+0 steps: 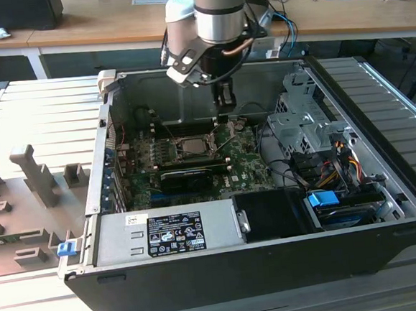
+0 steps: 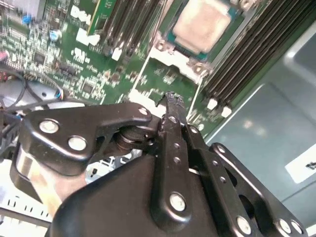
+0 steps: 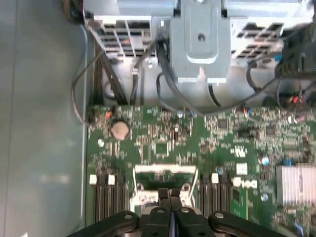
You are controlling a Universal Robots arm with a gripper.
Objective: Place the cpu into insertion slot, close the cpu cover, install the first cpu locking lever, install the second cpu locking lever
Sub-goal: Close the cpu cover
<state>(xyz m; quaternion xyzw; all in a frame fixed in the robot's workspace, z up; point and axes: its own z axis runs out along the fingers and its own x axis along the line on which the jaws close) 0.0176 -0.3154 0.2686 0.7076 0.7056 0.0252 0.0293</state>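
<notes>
Cpu (image 2: 207, 24) lies flat in the slot (image 2: 173, 38), its pale metal face up, as the second wrist view shows, so the first step looks done. The cover (image 2: 170, 55) appears to be open: its thin metal frame stands raised at the slot's end, clear of the chip.

The fingers (image 2: 174, 111) are pressed together with nothing visible between them. In both wrist views their tip hangs low over the board, just beside the cover's end plate, on the side of the slot away from the chip's centre. In the exterior view the arm (image 1: 218, 10) reaches down into the open case (image 1: 274, 265), with the fingers just behind the slot.

The levers cannot be made out clearly, so it cannot be told whether either is latched. By the fingers' place at the slot's edge, closing the cover and then the lever steps seem to be the work left.
</notes>
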